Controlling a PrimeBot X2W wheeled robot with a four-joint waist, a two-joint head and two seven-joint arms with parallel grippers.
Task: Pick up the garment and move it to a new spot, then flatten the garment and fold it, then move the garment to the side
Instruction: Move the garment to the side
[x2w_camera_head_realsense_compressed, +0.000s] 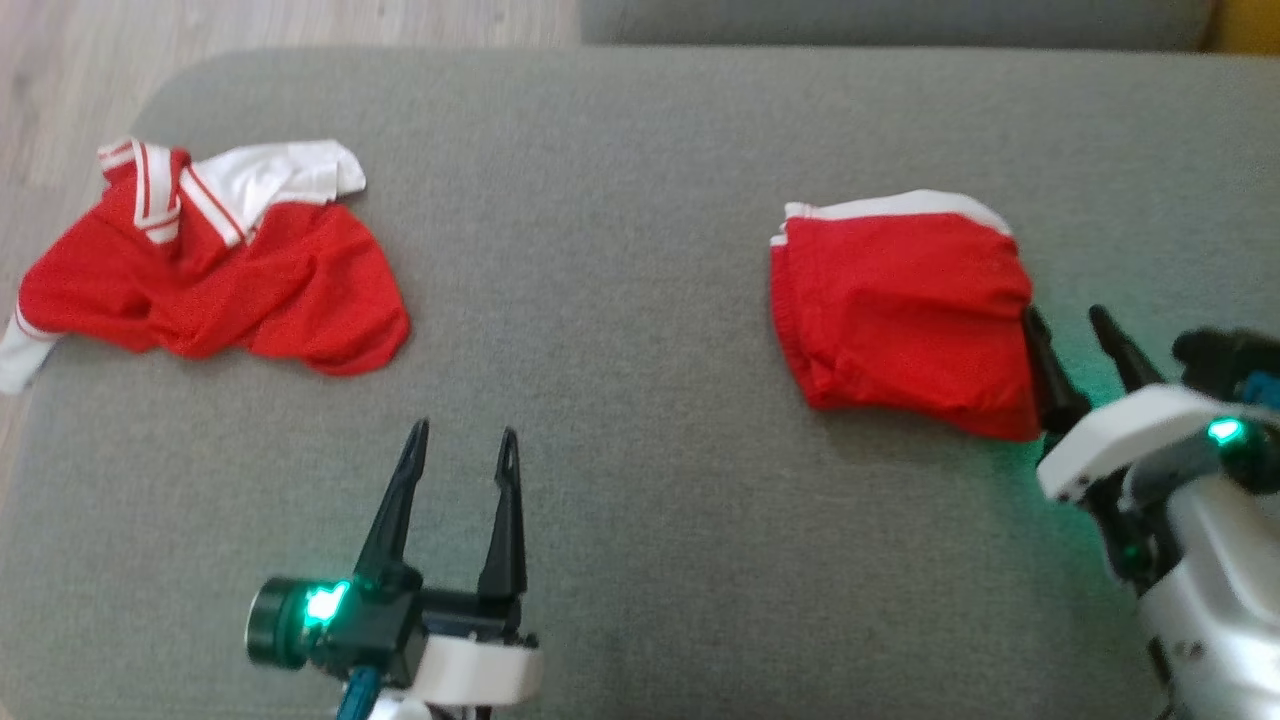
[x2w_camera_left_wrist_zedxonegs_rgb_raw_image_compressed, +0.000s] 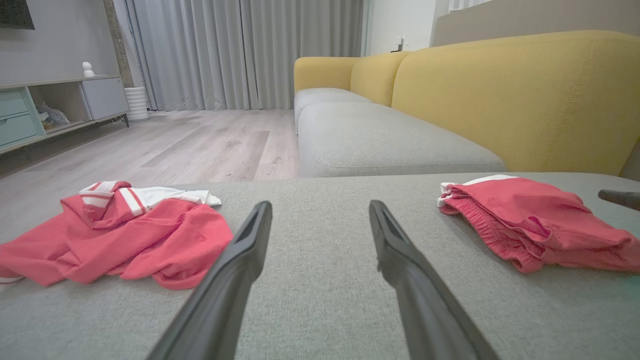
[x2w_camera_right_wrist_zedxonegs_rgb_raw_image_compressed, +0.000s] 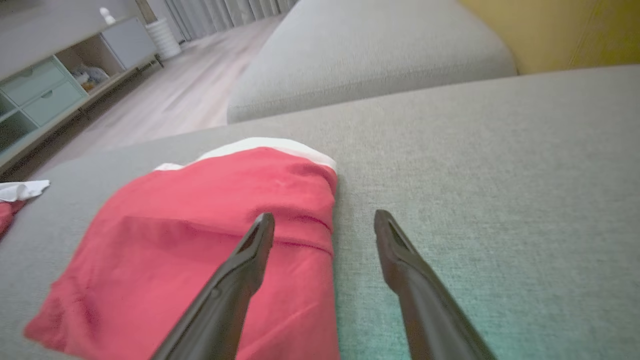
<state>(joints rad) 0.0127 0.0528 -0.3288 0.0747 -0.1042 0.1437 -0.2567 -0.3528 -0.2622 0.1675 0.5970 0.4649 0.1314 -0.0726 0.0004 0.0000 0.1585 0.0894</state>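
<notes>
Head view first: the folded red garment (x2w_camera_head_realsense_compressed: 900, 310) with the white band sits on the right side of the grey cushion (x2w_camera_head_realsense_compressed: 620, 250); the right gripper (x2w_camera_head_realsense_compressed: 1064, 315) is parked right at its right edge, jaws spread wide with nothing between them; one finger tip looks like it's up against the fabric edge, though I can't tell if it actually touches; the other finger is over bare cushion. The left gripper (x2w_camera_head_realsense_compressed: 464, 432) is down at the lower middle, also wide and empty, well apart from both pieces of clothing; a crumpled red shirt (x2w_camera_head_realsense_compressed: 210, 290) with white trim lies far over on the left, near the cushion's edge.

Left wrist view: the left gripper (x2w_camera_left_wrist_zedxonegs_rgb_raw_image_compressed: 320, 205) points across plain grey cushion, fingers wide apart; the crumpled red shirt (x2w_camera_left_wrist_zedxonegs_rgb_raw_image_compressed: 130, 235) is off to one side and the folded red garment (x2w_camera_left_wrist_zedxonegs_rgb_raw_image_compressed: 530, 220) off to the other, neither one between the fingers; a dark finger of the right gripper (x2w_camera_left_wrist_zedxonegs_rgb_raw_image_compressed: 620, 198) pokes in at the edge, just beside the folded piece; a yellow sofa back (x2w_camera_left_wrist_zedxonegs_rgb_raw_image_compressed: 500, 95) and wood floor (x2w_camera_left_wrist_zedxonegs_rgb_raw_image_compressed: 200, 145) are behind.

Right wrist view: the right gripper (x2w_camera_right_wrist_zedxonegs_rgb_raw_image_compressed: 324, 216) straddles the folded red garment's (x2w_camera_right_wrist_zedxonegs_rgb_raw_image_compressed: 200, 225) edge; one finger over red cloth, one over cushion; jaws wide, gripping nothing.
</notes>
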